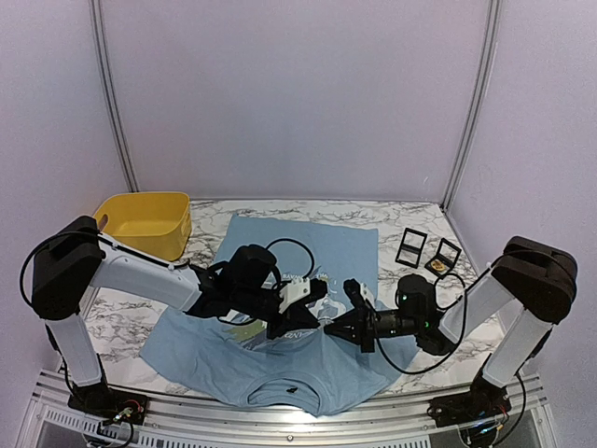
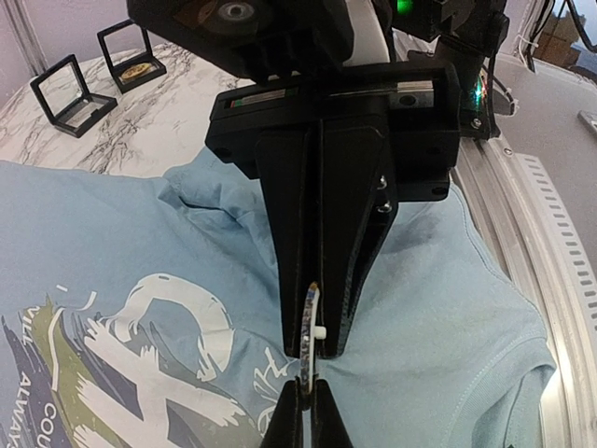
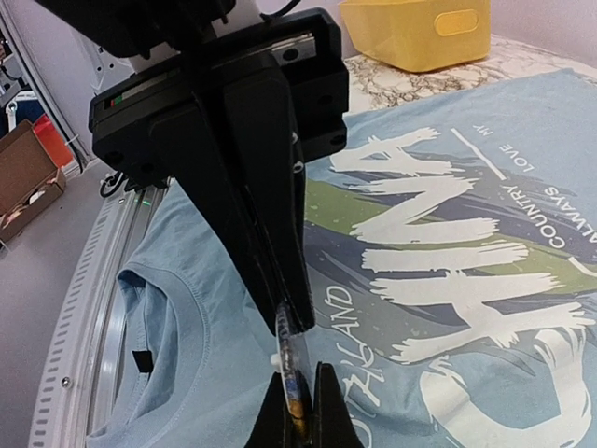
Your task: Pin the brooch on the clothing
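Holding the brooch (image 2: 310, 322) edge-on, the left gripper (image 2: 306, 418) and right gripper (image 3: 298, 413) meet tip to tip. Each is closed on an opposite rim of it, above the light blue T-shirt (image 1: 308, 245) spread toward the table's (image 1: 401, 217) near edge. Whether its fastener is open is too small to tell. One grip should probably stay firm while the other works, lowering onto flat cloth beside the white lettering (image 3: 438, 233).

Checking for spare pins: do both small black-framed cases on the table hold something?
No: in the top view the right-hand case holds a gold piece, while the left-hand case looks empty.
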Robot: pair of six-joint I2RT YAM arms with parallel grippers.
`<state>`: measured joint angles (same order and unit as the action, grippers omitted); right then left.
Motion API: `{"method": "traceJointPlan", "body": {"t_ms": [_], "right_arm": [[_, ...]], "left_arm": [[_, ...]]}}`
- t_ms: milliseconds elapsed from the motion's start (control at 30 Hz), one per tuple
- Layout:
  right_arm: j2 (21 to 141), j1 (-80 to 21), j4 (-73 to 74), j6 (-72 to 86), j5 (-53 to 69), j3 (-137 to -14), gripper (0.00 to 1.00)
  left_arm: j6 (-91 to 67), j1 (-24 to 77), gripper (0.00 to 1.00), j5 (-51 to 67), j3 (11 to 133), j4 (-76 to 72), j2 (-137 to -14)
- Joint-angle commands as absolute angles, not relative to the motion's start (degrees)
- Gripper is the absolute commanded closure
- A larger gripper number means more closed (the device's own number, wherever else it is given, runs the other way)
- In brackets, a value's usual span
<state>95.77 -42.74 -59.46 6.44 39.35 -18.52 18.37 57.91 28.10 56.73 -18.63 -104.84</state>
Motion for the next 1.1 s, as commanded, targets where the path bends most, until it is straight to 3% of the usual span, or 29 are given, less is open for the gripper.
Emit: {"method": "traceJointPlan", "body": {"t_ms": [0,133,333,400,567,867,967,1067], "right_arm": [[95.5,-40.7,-61.7,11.7,32.7,-18.2,1.00],[96.1,-40.5,-63.1,11.8,35.5,-17.5,0.98],[93.7,-40.5,-64.2,8.9,39.1,-14.9,0.71],[91.8,-40.5,-62.0,7.5,39.9,-14.7,0.66],[84.4,-40.5,-58.4,5.1,37.3,-12.9,0.62],[72.2,-40.5,-40.5,1.5,17.8,-15.6,0.60],[70.7,-40.5,-35.4,1.3,14.8,-17.1,0.60],[70.3,-40.5,-31.4,2.8,12.5,-18.9,0.60]], "left_arm": [[18.5,59.4,1.00,32.6,56.3,-19.0,-102.6],[18.4,59.3,1.00,32.2,56.0,-19.0,-102.3],[19.4,59.3,1.00,29.6,55.6,-19.0,-102.3],[20.2,59.4,1.00,27.8,55.3,-18.9,-102.6],[27.7,61.1,1.00,18.2,54.5,-18.8,-103.2],[46.8,66.9,1.00,1.4,53.2,-18.5,-104.9],[53.8,68.9,0.82,-1.4,52.5,-15.9,-105.8],[56.6,70.5,0.50,-1.4,52.8,-12.3,-106.1]]}}
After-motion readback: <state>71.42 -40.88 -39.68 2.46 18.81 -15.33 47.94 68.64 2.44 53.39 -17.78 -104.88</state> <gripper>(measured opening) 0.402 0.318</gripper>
